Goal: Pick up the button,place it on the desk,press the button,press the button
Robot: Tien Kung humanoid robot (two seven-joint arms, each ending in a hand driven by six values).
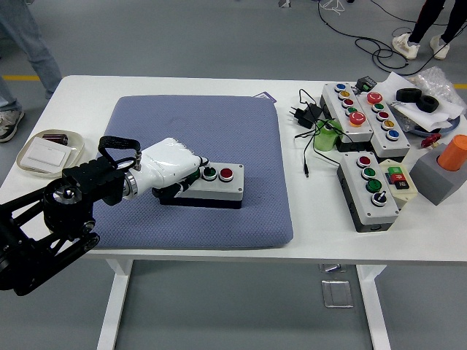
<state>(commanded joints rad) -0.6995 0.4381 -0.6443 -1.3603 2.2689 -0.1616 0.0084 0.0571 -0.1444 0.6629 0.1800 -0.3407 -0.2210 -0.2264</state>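
Centrally on the blue pad (pixel 219 131) toward the surface's (pixel 321 233) near edge, the button box (pixel 211 184) lies under the left robot hand (pixel 175 171), fingers curled over its left end, where a straight downward push should avoid sliding the box.

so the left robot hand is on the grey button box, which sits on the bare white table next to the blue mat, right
Not quite. The left robot hand is on the grey button box, but the head view shows the box lying on the blue mat, not on the bare white table beside it.
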